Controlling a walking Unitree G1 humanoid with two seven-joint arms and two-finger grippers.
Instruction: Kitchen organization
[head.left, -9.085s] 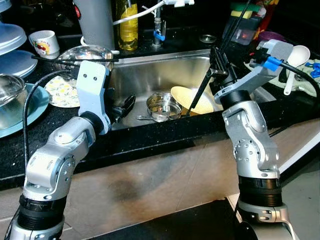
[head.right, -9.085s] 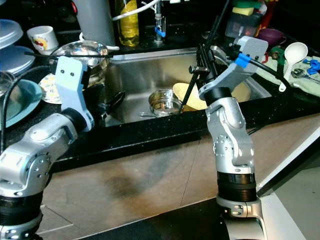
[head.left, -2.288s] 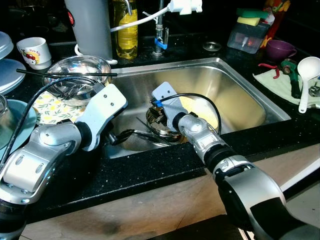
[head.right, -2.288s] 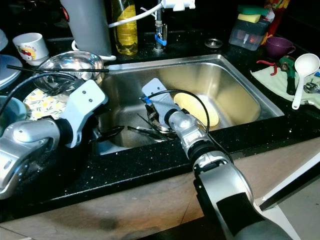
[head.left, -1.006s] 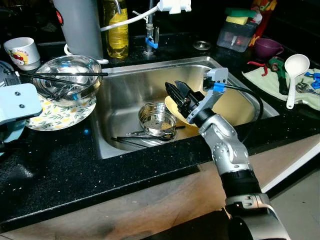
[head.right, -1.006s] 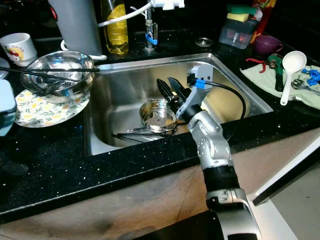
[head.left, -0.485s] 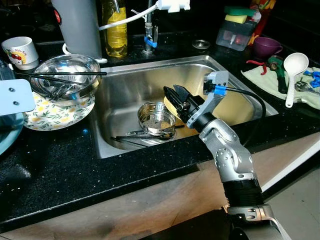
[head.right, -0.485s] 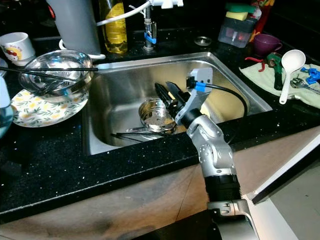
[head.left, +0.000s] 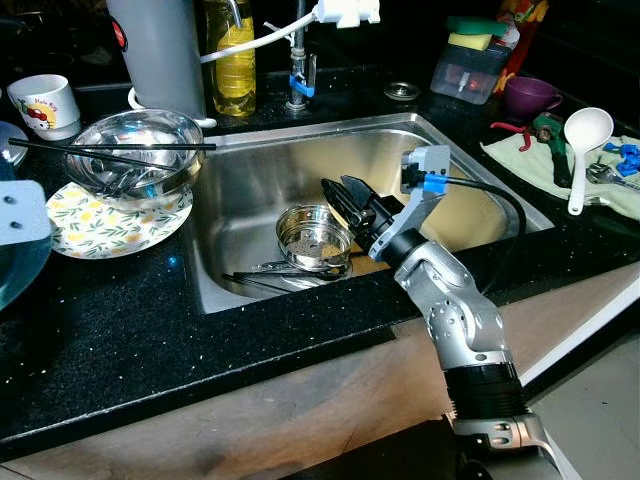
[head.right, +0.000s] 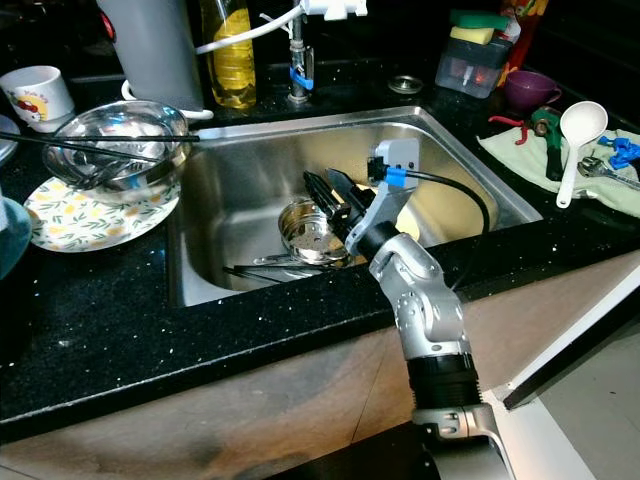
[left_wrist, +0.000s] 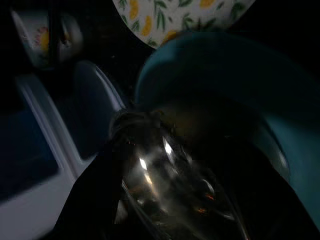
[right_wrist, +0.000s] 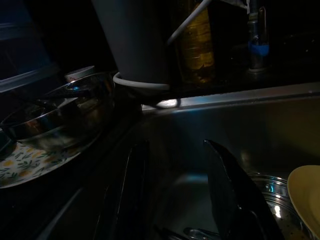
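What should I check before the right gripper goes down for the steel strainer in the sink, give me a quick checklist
1. Right gripper open: ok, its two black fingers stand apart in the right wrist view.
2. Right gripper empty: ok, nothing sits between the fingers.
3. Right gripper near target: ok, it hangs over the sink, just beside and above the steel strainer.
4. Strainer free to lift: not ok, dark utensils lie against its base and the yellow plate sits close behind.
5. Strainer empty: ok, nothing lies on its perforated bottom.
6. Left arm out of the way: ok, the left gripper is off over the blue plate on the counter.
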